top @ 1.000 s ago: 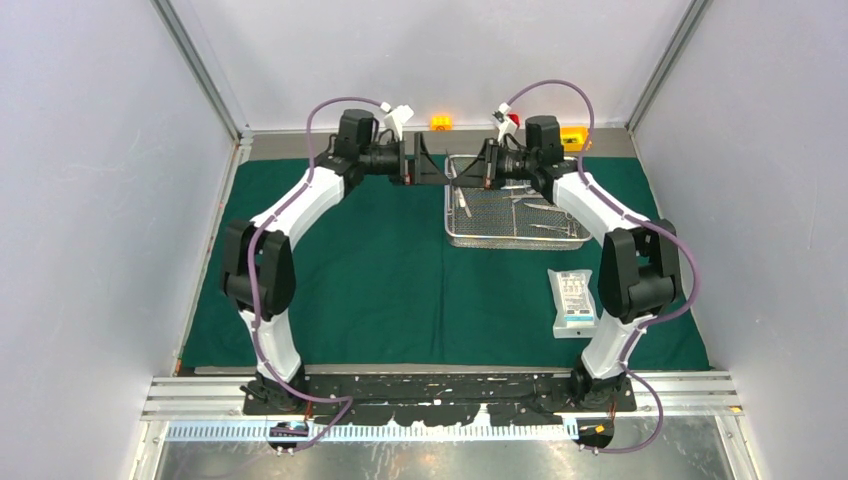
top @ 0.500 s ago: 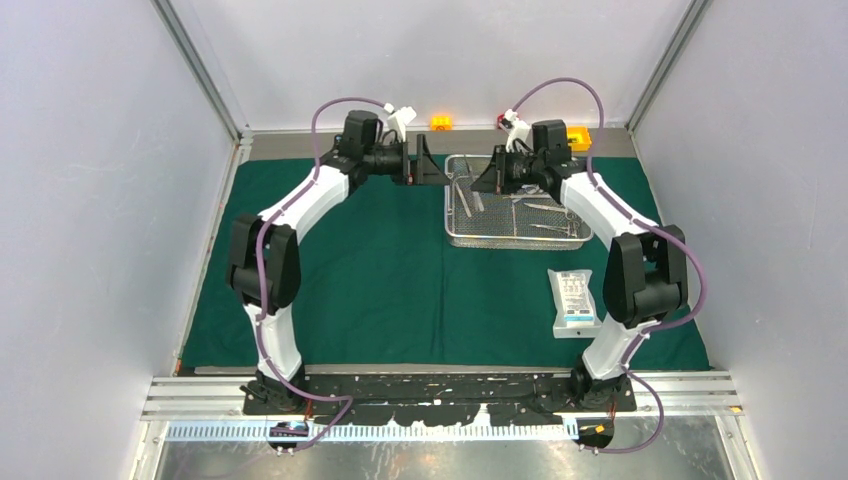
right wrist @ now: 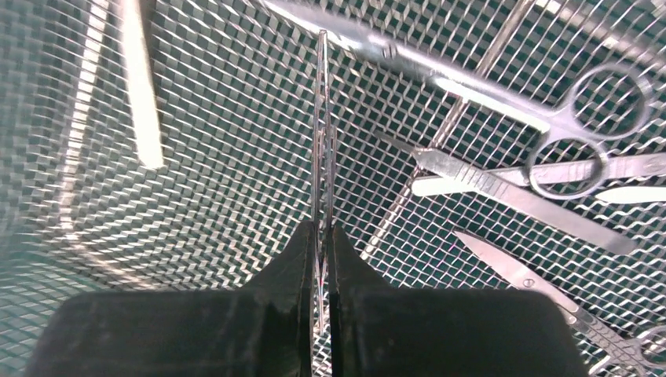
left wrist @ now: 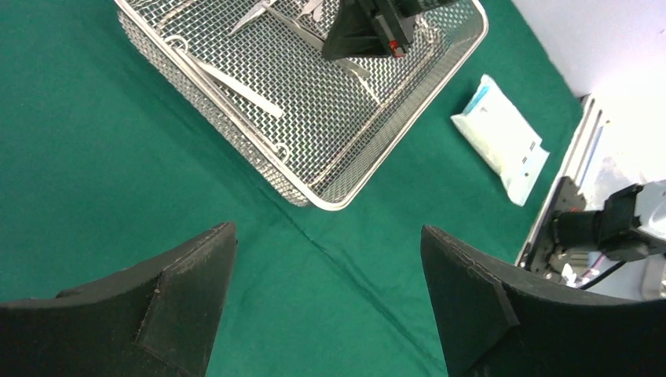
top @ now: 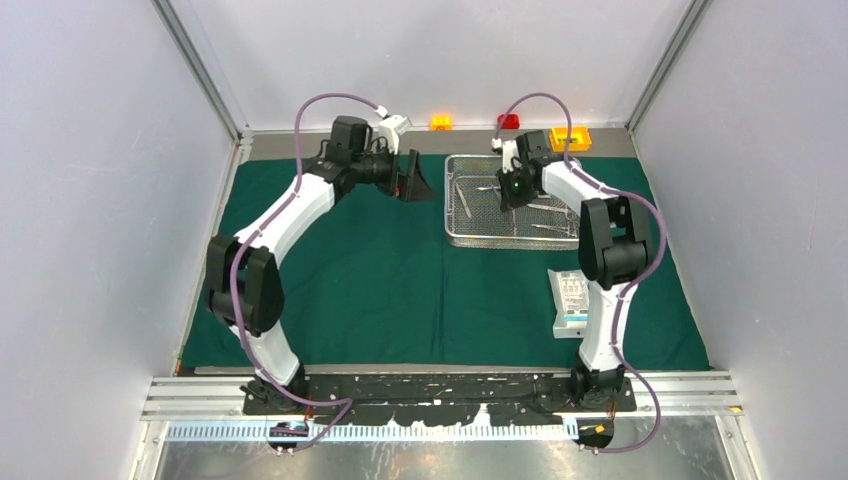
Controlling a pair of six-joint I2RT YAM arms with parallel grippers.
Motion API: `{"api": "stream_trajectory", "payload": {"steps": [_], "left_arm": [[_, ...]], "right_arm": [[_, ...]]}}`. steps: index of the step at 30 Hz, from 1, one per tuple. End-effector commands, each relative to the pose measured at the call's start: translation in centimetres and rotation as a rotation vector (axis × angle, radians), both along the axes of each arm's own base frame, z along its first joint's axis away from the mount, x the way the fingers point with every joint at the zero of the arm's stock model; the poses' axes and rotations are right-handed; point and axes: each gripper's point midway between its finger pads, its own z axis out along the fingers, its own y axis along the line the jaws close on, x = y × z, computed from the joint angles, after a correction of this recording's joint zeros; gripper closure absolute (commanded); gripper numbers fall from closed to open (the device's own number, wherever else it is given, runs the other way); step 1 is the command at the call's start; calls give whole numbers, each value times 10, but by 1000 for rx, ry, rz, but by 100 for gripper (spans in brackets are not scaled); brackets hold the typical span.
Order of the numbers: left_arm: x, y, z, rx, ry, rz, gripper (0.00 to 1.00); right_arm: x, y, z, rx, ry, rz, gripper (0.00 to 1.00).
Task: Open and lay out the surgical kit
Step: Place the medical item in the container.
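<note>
The dark green drape [top: 380, 270] lies spread flat with the steel wire-mesh tray [top: 510, 243] at its back right. My right gripper [right wrist: 322, 226] hangs inside the tray, shut on slim silver tweezers [right wrist: 321, 126] seen edge-on, their tip over the mesh. Ring-handled forceps [right wrist: 503, 102] and other flat instruments lie on the tray floor beside it. My left gripper [left wrist: 328, 228] stands open over bare cloth left of the tray [left wrist: 369, 184], holding nothing. The flat white pouch [top: 573, 302] rests on the drape, nearer than the tray.
A yellow box [top: 570, 139], a red block [top: 509, 121] and an orange block [top: 440, 123] sit on the back ledge behind the drape. Grey walls close in both sides. The right arm's elbow [top: 610, 240] stands just right of the tray.
The two grippers, close together at the tray's left end, have parted. The left one shifted only slightly to the left over the cloth; the right one swung right and now points down into the tray.
</note>
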Motion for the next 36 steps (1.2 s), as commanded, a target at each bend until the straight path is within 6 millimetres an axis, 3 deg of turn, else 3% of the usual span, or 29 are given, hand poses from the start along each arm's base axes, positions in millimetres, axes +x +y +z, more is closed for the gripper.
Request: {"api": "stream_trajectory", "payload": {"steps": [1,9,17,24,36], "left_arm": [[-6,14,10,64,-96,-5,10],[-9,21,3,104,-118,-3,6],[-9,23,1,118,-128,-3,5],[-8,23,-1,120,-124,-2,5],[-7,24,-2,129,-124,-2,4]], "right_arm": [[9,-19,-4,-123,-12,5,95],[4,-24,-8,-153,9,7,75],[-8,-30,-9,-180,25,18,64],[-10,-28,-7,-165,26,25,71],[-4,-26,24,-157,-37,24,84]]}}
